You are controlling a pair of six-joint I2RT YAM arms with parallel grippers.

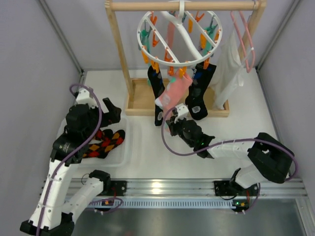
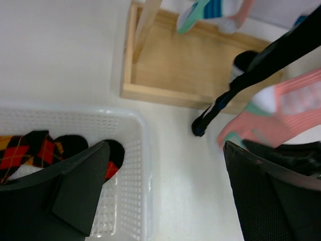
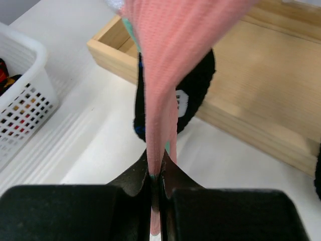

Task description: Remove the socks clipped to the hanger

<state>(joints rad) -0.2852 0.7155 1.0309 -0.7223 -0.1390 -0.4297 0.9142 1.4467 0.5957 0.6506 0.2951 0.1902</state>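
**Progress: early stage, one pink sock (image 3: 165, 60) pinched, most of the load not yet off**

Nearest the arm bases, the white basket (image 1: 125, 153) holds a pair of red-and-orange argyle socks (image 1: 106, 141). That may be finished work, though nothing shows where they came from. The left gripper (image 1: 111, 111) hangs over the basket's far edge with its jaws spread wide and nothing between them.

Further out, the right gripper (image 3: 156, 173) is clenched on the toe end of the pink sock. The fabric runs taut from the closed fingertips up towards its clip. From above, the sock slants down from the front rim of the hanger (image 1: 183, 45) to that gripper (image 1: 173, 120), so it looks clipped on, not freed.

Beyond it, two black socks (image 1: 157, 88) dangle from the ring on either side of the pink one, and a second pink sock (image 1: 171, 30) hangs deeper inside the ring. All of these remain to be pulled. The wooden rack (image 1: 140, 101) stands behind.
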